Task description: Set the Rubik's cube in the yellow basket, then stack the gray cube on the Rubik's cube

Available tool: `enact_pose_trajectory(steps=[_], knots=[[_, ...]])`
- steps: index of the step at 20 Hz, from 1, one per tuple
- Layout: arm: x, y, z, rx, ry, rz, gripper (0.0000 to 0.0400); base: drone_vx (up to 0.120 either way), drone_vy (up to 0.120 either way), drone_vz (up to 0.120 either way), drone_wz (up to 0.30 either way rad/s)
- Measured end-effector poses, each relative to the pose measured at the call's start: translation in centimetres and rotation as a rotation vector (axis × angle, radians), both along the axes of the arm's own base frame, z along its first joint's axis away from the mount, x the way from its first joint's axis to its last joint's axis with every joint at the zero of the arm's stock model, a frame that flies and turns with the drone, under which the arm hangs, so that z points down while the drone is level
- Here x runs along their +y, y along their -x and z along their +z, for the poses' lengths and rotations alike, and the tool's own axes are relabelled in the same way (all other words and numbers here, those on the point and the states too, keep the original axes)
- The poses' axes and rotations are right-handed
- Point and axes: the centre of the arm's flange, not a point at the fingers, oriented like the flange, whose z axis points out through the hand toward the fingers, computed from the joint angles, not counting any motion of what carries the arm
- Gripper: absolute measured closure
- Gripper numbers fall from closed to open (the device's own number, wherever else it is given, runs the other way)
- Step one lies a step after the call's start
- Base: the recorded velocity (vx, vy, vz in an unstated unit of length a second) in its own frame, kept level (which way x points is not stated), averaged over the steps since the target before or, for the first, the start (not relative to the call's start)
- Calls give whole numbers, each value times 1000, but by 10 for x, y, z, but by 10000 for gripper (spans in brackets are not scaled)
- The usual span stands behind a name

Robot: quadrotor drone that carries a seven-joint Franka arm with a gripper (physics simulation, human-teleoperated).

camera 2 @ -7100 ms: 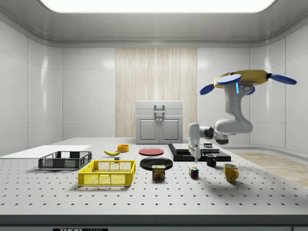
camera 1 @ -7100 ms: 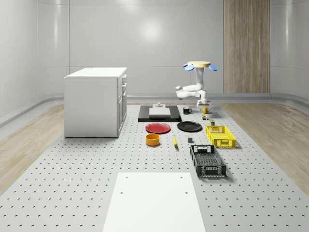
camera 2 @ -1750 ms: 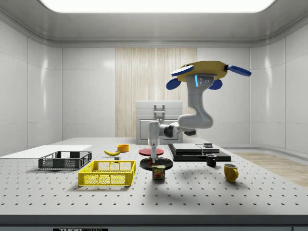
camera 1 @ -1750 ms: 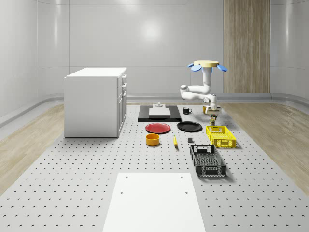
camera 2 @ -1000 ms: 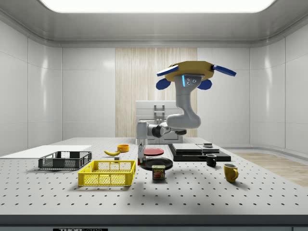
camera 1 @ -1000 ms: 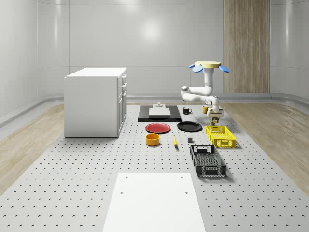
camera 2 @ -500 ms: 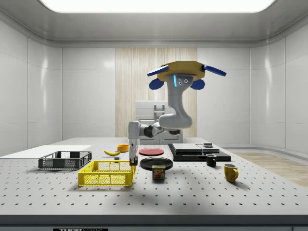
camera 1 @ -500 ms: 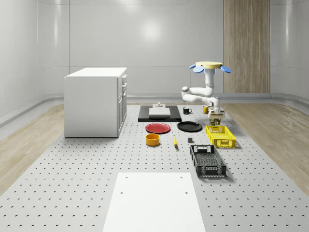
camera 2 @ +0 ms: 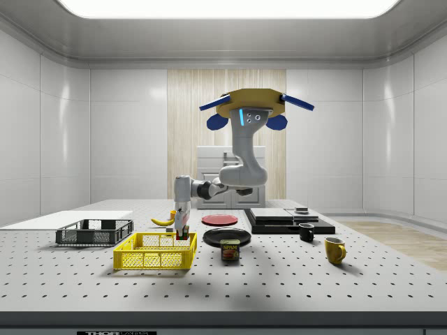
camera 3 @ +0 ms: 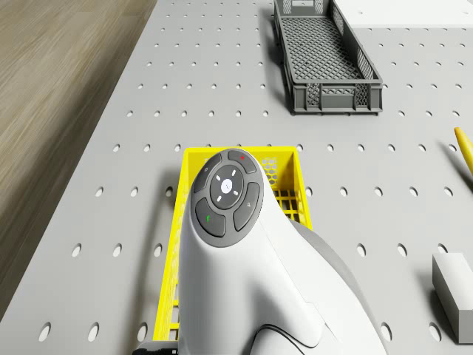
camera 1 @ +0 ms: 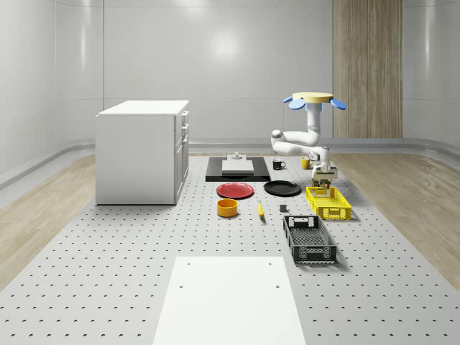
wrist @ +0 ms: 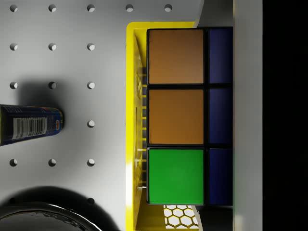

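- The place reads as a robotics test lab, rendered in simulation: smooth pale wall panels curve into the floor and a broad light panel fills the ceiling.
- The work surface is a large gray perforated table, its holes set in a regular grid like an optical breadboard.
- A lone white cabinet stands on it, with no other furniture around.
- Test props lie about in loose order: a red plate, a black crate, a banana, a yellow mug.
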Motion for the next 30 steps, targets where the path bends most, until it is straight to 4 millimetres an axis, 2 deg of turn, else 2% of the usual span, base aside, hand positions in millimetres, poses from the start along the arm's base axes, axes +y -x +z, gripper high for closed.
enact_pose_trajectory(steps=[5, 10, 24, 28, 30], knots=[[0, 0, 0, 0, 0, 0, 75, 120, 0, -120, 0], [0, 0, 2, 0, 0, 0, 75, 88, 0, 0, 0], [0, 0, 48, 0, 0, 0, 75, 0, 0, 0, 0], [0, 0, 53, 0, 0, 0, 33, 0, 0, 0, 0], [0, 0, 51, 0, 0, 0, 20, 0, 0, 120, 0]])
